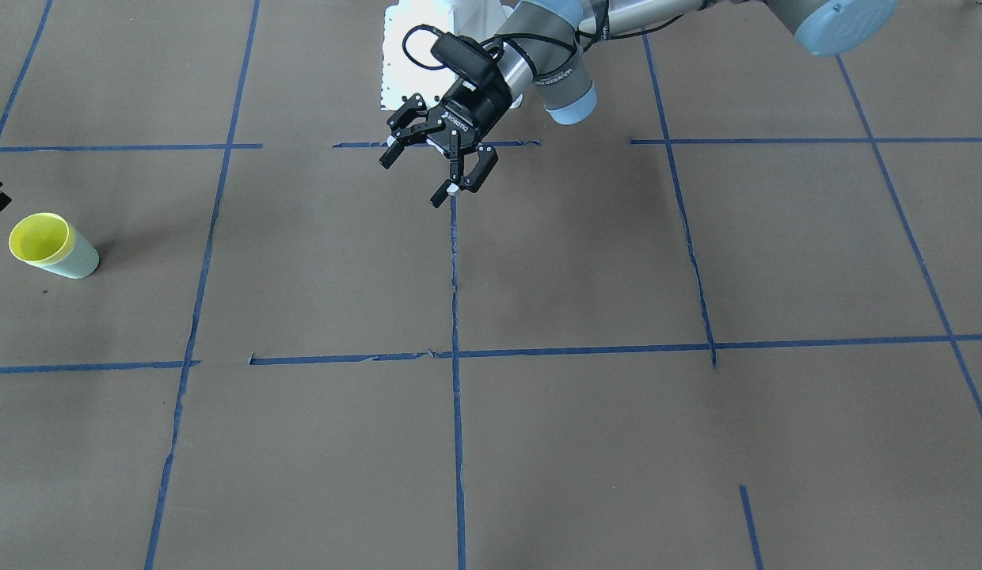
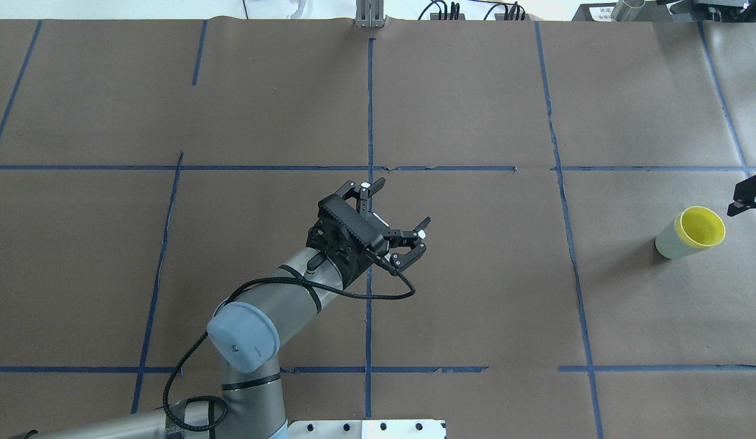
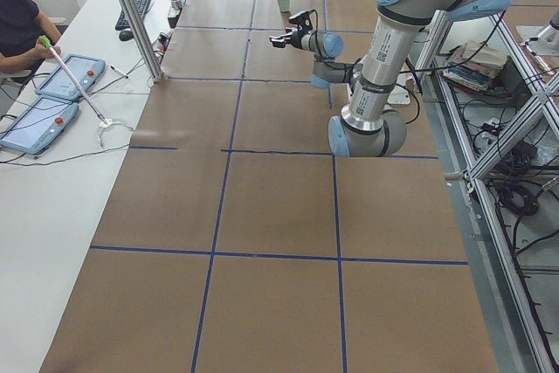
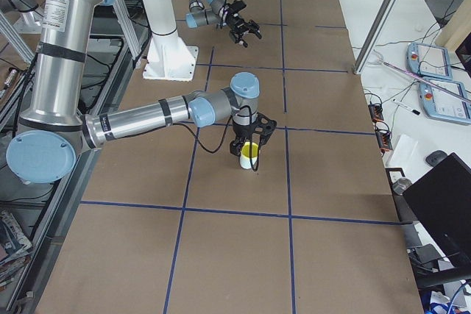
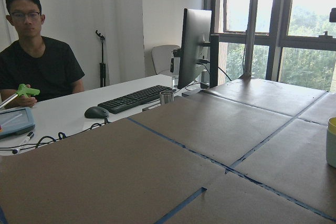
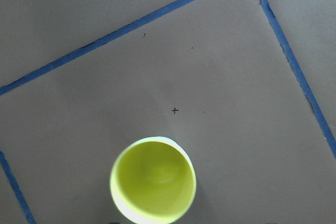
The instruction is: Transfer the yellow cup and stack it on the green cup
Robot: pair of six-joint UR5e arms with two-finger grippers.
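Observation:
The yellow cup (image 1: 38, 236) sits nested upright inside the green cup (image 1: 75, 260) on the brown table, at the robot's right end. Both show in the overhead view, yellow (image 2: 702, 227) in green (image 2: 666, 245), and from straight above in the right wrist view (image 6: 155, 184). My right gripper (image 2: 747, 198) hangs just above the cups, mostly cut off by the frame edge, and its fingers look spread with nothing in them (image 4: 250, 137). My left gripper (image 2: 402, 204) is open and empty over the table's middle, far from the cups.
Blue tape lines (image 2: 369, 274) divide the brown paper table into squares. The robot's white base (image 1: 428, 55) is at the table's near edge. An operator (image 5: 39, 61) sits at a side table with tablets (image 3: 70, 76), a keyboard and a monitor.

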